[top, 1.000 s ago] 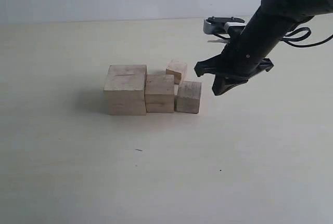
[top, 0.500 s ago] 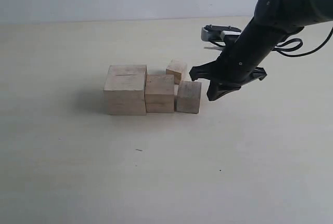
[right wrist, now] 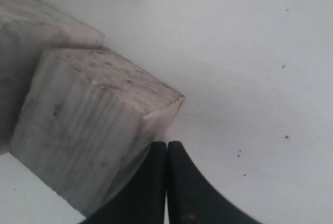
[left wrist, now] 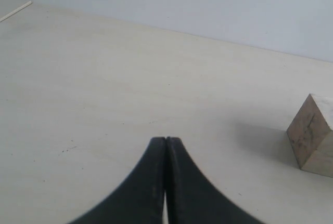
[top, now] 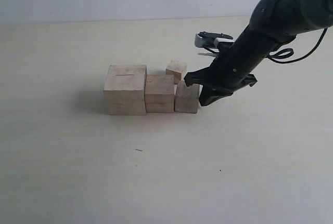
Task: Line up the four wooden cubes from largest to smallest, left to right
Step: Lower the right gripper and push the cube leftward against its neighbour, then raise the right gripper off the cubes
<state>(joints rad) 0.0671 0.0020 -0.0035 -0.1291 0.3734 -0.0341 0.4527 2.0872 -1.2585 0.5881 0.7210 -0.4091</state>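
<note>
Right end effector (top: 202, 100): jaws are pressed together, empty, tip apparently touching the outer side of the third-largest pale wooden cube (top: 187, 99). Left end effector (left wrist: 165, 142) is likewise closed, empty. Second-largest cube (top: 159, 93) and largest cube (top: 126, 90) are lined up leftward; smallest cube (top: 176, 69) is found behind the row on the cream table (top: 156, 172). Cubes are judged light, rigid; opposite flat faces should be gripped.

No text, label, brand, number or sign can be read in any view. The four wooden cubes (top: 159, 93) show only plain wood grain, and the tabletop (top: 156, 172) only small dark specks.
</note>
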